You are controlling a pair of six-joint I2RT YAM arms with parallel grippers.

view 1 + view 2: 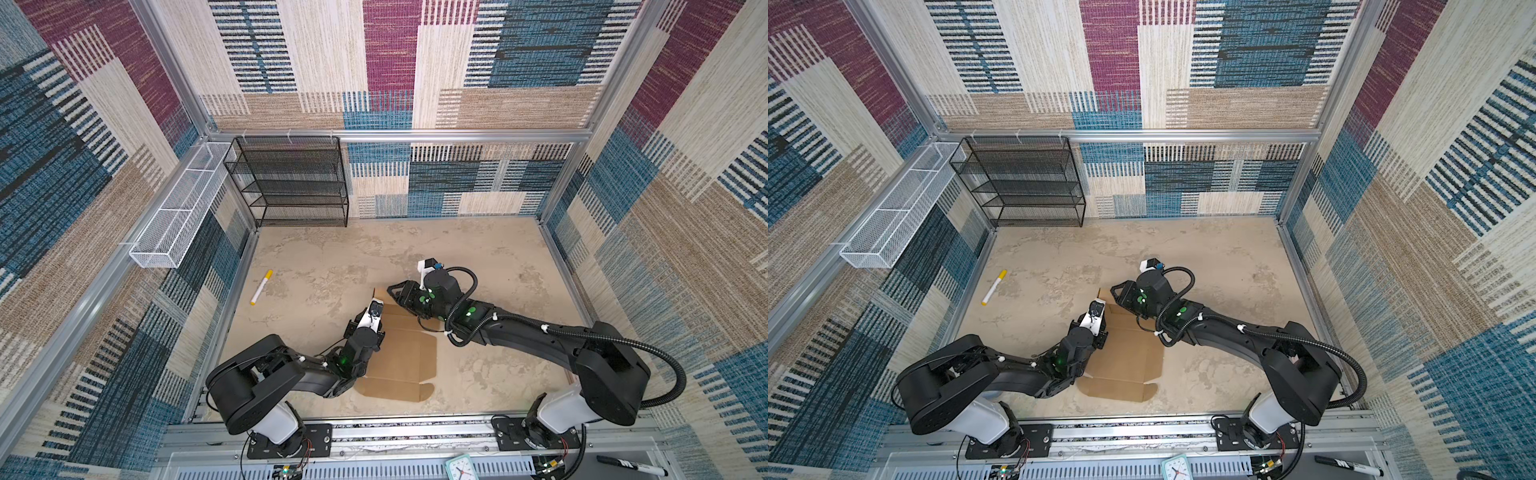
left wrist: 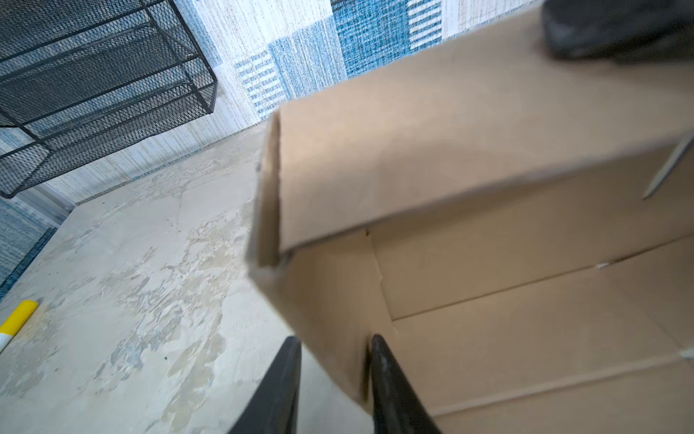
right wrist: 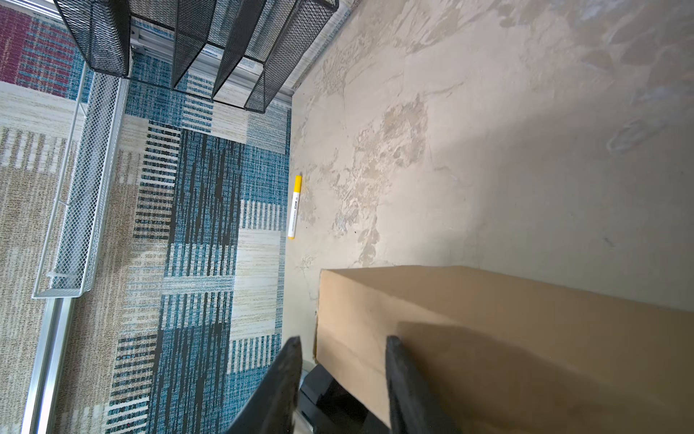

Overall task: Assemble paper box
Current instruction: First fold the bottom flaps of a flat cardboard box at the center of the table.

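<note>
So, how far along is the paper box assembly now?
It is at an early stage. Done: the far wall of the paper box stands up. In hand: the left gripper straddles a raised corner flap, jaws apart; the right gripper is at the far wall, jaws apart. Left: the near panels lie flat on the table, not yet folded.

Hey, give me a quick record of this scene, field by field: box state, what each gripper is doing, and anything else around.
paper box: partly folded; far wall and one side flap raised, near flaps flat on the table
left gripper: open, jaws astride the raised side flap
right gripper: open, at the far wall's corner; contact unclear
yellow marker: lying on the table, apart from the box
black mesh shelf: back corner
white mesh basket: on the side frame
</note>
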